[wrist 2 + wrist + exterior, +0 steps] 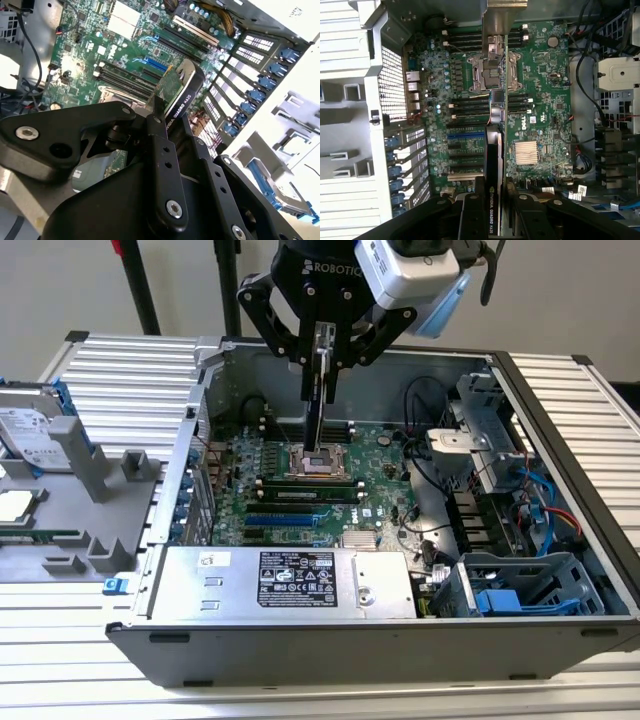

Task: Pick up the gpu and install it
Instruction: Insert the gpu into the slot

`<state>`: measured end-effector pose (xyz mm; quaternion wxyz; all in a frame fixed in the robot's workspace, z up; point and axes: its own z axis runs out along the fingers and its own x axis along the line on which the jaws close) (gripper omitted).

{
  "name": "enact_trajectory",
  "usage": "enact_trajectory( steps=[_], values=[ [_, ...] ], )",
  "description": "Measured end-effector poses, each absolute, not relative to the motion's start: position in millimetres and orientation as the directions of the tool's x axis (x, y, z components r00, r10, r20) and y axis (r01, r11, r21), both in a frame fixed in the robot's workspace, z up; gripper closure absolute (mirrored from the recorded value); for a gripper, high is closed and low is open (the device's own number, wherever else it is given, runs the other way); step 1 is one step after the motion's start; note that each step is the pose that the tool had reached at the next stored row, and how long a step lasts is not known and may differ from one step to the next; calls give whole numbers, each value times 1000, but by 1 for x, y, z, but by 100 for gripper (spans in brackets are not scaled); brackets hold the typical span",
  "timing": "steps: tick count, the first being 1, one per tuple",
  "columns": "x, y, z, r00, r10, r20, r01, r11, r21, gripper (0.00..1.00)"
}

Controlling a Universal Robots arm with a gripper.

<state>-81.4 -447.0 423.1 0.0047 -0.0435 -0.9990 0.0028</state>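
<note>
gpu (pixel 316 415), thin card, green one face, black the other, gripped by the tool (pixel 322 355)

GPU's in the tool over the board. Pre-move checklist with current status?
1. Grip: ok, tool shut on the gpu.
2. Inside the case: ok, above the motherboard.
3. Over the blue slot: not ok, hangs over the CPU socket.
4. Edge parallel to that slot: not ok, crossways.
5. Black cables clear of path: cannot tell.
</note>
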Motion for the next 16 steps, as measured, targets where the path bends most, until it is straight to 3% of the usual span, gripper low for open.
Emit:
enact_trajectory(
  steps=[16],
  values=[
    [-81, -447, 423, -999, 47, 9, 47, 999, -6, 100]
  ],
)
